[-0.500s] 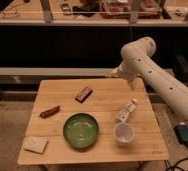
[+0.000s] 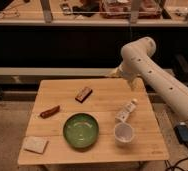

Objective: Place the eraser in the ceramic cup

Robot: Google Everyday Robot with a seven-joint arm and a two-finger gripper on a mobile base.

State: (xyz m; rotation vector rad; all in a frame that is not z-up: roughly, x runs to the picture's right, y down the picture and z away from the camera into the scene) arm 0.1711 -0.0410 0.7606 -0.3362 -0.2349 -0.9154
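A: Where was the eraser (image 2: 84,94)?
B: Lying flat on the worktop (image 2: 104,90), toward the far side and a little left of the middle, touching nothing.
A: And the cup (image 2: 123,133)?
B: Upright near the front right, just beside the green bowl (image 2: 81,131), with a white tube (image 2: 126,111) lying just behind it. The eraser was well apart from it.
A: The gripper (image 2: 114,74)?
B: At the worktop's far right edge, below the bend of the arm (image 2: 157,80). It was open.
A: Anything else?
B: 2 things on the left: a reddish sausage (image 2: 50,111) and a pale sponge (image 2: 36,144) at the front corner.
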